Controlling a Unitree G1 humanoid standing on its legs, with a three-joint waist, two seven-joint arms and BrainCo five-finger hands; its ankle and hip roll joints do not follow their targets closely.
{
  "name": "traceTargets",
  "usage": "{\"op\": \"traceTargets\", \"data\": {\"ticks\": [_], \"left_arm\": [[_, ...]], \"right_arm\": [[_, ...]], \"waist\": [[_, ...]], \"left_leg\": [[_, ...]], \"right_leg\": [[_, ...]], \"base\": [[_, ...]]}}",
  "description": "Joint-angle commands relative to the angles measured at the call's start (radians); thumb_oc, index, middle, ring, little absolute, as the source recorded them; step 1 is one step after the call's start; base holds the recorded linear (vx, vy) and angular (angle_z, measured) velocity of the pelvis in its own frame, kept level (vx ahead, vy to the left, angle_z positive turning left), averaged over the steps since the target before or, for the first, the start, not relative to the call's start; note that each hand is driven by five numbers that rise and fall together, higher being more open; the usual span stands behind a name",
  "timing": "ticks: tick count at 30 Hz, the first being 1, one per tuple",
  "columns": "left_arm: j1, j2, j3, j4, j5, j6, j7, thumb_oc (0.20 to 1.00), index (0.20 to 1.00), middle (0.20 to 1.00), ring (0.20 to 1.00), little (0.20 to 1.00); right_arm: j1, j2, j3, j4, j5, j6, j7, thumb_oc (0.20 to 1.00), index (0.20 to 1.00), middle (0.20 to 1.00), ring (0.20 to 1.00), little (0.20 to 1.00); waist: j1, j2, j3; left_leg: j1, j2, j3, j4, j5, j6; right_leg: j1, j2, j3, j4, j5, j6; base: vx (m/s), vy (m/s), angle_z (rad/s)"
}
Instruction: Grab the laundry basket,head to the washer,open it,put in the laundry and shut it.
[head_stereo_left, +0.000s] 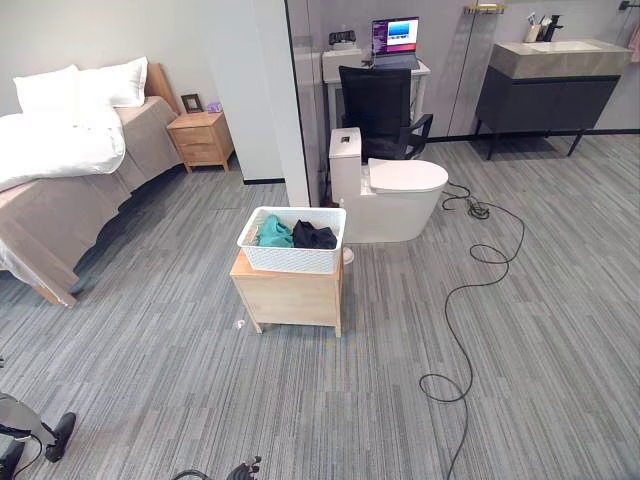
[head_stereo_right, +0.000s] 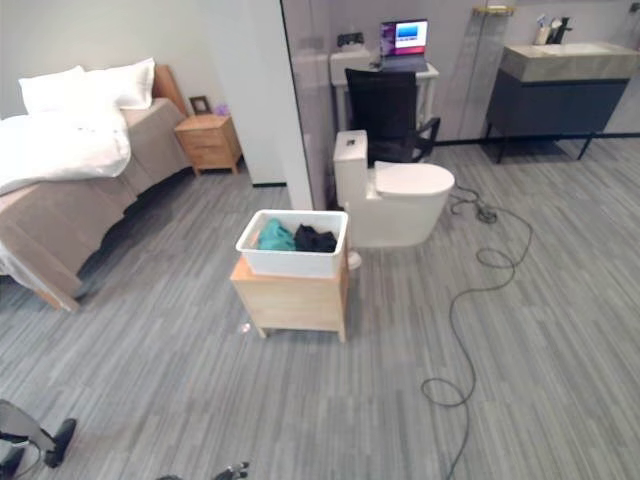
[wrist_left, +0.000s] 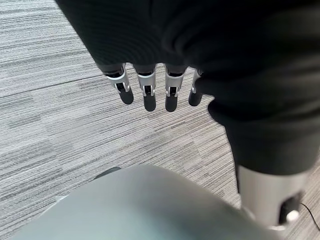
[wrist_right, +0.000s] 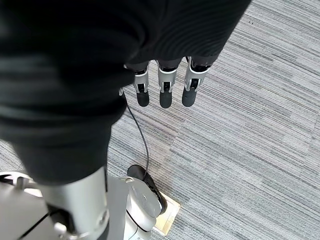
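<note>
The left hand hangs over the grey carpet, fingers straight and holding nothing; the right hand likewise — relaxed, empty, above the same floor. Well ahead, a white laundry basket sits on a small wooden bench; inside lie a teal garment and a dark one, perhaps more beneath. Just behind stands a white toilet; beyond it a black chair and a laptop; a bed lies to the left; a black cable snakes across the floor to the right.
</note>
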Motion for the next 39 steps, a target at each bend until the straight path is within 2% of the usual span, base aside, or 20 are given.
{"op": "traceTargets", "data": {"ticks": [1, 27, 30, 33, 35, 38, 39], "left_arm": [[-0.022, -0.006, -0.033, -0.035, -0.005, -0.025, -0.006, 1.0, 1.0, 1.0, 1.0, 1.0], [-0.028, -0.002, 0.017, 0.043, -0.028, -0.026, 0.029, 1.0, 1.0, 1.0, 1.0, 1.0], [-0.033, 0.003, 0.02, 0.037, -0.034, -0.025, 0.03, 1.0, 1.0, 1.0, 1.0, 1.0], [-0.047, 0.016, 0.024, 0.038, -0.043, -0.026, 0.034, 1.0, 1.0, 1.0, 1.0, 1.0], [-0.057, 0.025, 0.026, 0.032, -0.049, -0.028, 0.036, 1.0, 1.0, 1.0, 1.0, 1.0], [-0.059, 0.032, 0.028, 0.027, -0.052, -0.029, 0.036, 1.0, 1.0, 1.0, 1.0, 1.0], [-0.062, 0.041, 0.027, 0.016, -0.052, -0.028, 0.034, 1.0, 1.0, 1.0, 1.0, 1.0]], "right_arm": [[-0.036, 0.019, 0.014, 0.066, -0.016, -0.009, 0.008, 1.0, 1.0, 1.0, 1.0, 1.0], [-0.041, 0.043, 0.039, 0.021, 0.01, -0.02, 0.015, 1.0, 1.0, 1.0, 1.0, 1.0], [-0.051, 0.042, 0.037, 0.018, 0.015, -0.018, 0.015, 1.0, 1.0, 1.0, 1.0, 1.0], [-0.068, 0.044, 0.033, 0.006, 0.032, -0.017, 0.018, 1.0, 1.0, 1.0, 1.0, 1.0], [-0.081, 0.044, 0.029, -0.001, 0.046, -0.017, 0.018, 1.0, 1.0, 1.0, 1.0, 1.0], [-0.083, 0.042, 0.017, -0.004, 0.059, -0.019, 0.017, 1.0, 1.0, 1.0, 1.0, 1.0], [-0.084, 0.037, -0.002, -0.002, 0.08, -0.018, 0.016, 1.0, 1.0, 1.0, 1.0, 1.0]], "waist": [[0.015, -0.059, 0.001], [0.018, -0.086, 0.013], [0.023, -0.09, 0.021], [0.034, -0.109, 0.039], [0.044, -0.125, 0.057], [0.049, -0.133, 0.061], [0.05, -0.135, 0.064]], "left_leg": [[0.017, 0.058, -0.016, -0.109, 0.042, -0.069], [0.027, 0.057, -0.012, -0.109, 0.031, -0.062], [0.025, 0.055, -0.011, -0.109, 0.029, -0.056], [0.016, 0.048, -0.005, -0.098, 0.028, -0.041], [-0.038, 0.032, -0.007, -0.017, -0.004, -0.027], [-0.073, 0.02, -0.011, 0.029, -0.028, -0.013], [-0.091, 0.005, -0.016, 0.056, -0.045, 0.004]], "right_leg": [[0.192, -0.063, 0.013, -0.335, 0.093, 0.106], [0.19, -0.064, 0.03, -0.335, 0.096, 0.11], [0.183, -0.065, 0.039, -0.335, 0.1, 0.113], [0.179, -0.075, 0.05, -0.335, 0.107, 0.117], [0.172, -0.091, 0.05, -0.335, 0.12, 0.121], [0.156, -0.106, 0.05, -0.317, 0.121, 0.128], [0.125, -0.122, 0.054, -0.249, 0.111, 0.133]], "base": [[0.0, 0.0, 0.0], [0.0, 0.005, 0.0], [0.03, 0.059, -0.06], [0.02, 0.091, -0.12], [0.0, 0.12, -0.1], [0.03, 0.132, -0.19], [0.06, 0.182, -0.08]]}}
